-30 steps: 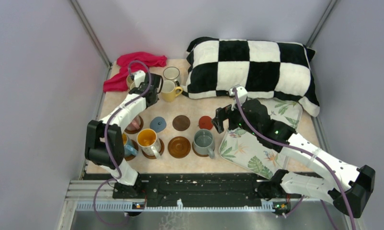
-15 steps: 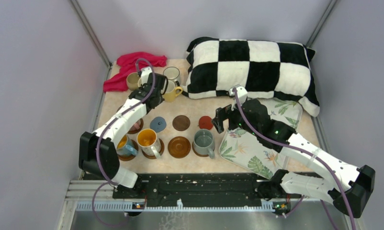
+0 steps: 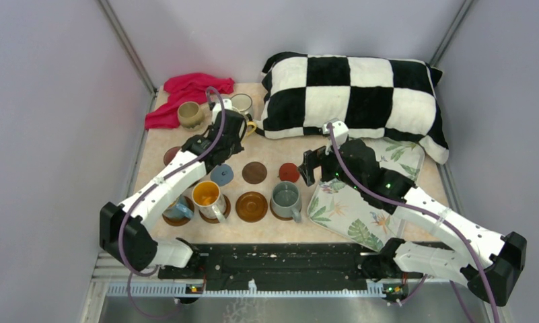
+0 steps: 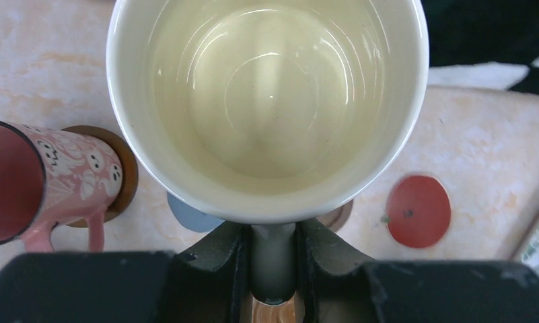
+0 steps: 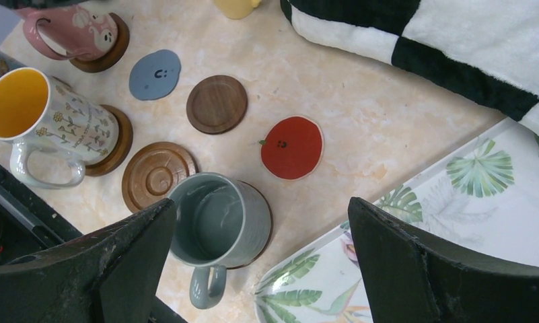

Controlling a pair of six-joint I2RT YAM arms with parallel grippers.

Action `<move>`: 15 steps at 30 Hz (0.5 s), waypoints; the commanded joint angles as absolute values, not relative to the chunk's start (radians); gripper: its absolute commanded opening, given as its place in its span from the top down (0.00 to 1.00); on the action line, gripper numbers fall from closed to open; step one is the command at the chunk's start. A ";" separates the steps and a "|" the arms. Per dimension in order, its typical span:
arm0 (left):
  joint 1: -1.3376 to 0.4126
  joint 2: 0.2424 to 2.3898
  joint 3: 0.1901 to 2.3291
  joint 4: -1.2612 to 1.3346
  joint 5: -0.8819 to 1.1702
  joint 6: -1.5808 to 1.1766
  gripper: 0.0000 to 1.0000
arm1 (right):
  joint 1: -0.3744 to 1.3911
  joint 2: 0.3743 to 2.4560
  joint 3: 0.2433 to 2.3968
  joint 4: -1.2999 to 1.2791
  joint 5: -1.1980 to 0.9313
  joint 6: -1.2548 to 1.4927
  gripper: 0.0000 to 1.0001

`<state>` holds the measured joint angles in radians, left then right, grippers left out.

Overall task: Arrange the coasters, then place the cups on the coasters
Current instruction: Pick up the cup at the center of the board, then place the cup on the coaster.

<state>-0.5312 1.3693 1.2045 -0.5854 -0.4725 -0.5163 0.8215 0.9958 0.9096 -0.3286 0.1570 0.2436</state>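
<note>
- We saw one table (image 3: 273,149), beige and marbled, with everything else on it.
- One black-and-white checked pillow (image 3: 350,94) lay across the far right.
- One leaf-print tray (image 3: 337,210) sat on the right, just in front of the pillow.
- There were two arms.
  - The left gripper (image 3: 231,128) was beyond the back row of coasters. Its fingers were clamped on the near side of a cream-white mug (image 4: 273,101). That mug was clear of the table.
  - The right gripper (image 5: 273,262) hung above the tray's left edge and the grey mug (image 3: 285,197), fingers spread wide with nothing between them.
- One red cloth (image 3: 186,89) was bunched in the far left corner.
- We counted eight mugs.
  - One was the cream-white mug in the left gripper.
  - Three stood on bare table at the back: the tan mug (image 3: 189,114) against the cloth, the yellow mug, and the white mug (image 3: 241,102) just beside the left gripper.
  - Four stood on coasters: the pink mug (image 5: 71,30), the blue mug (image 3: 180,210), the flowered mug (image 3: 208,195) and the grey mug.
- We counted eight coasters in two rows of four.
  - Four brown ones sat under mugs.
  - Four lay bare. The blue-grey coaster (image 3: 221,175), the dark wooden coaster (image 3: 255,172) and the red coaster (image 3: 289,172) were in the back row. The ridged brown coaster (image 3: 252,206) was in the front row, between the flowered and grey mugs.
</note>
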 commanded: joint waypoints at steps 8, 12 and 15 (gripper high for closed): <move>-0.713 1.187 1.095 -0.571 -0.458 -0.535 1.00 | 0.815 0.992 0.930 -0.288 0.209 0.240 0.01; -0.771 1.164 1.060 -0.613 -0.462 -0.563 1.00 | 0.816 0.994 0.930 -0.288 0.220 0.240 0.01; -0.802 1.135 1.016 -0.631 -0.467 -0.596 1.00 | 0.816 0.995 0.930 -0.288 0.226 0.241 0.01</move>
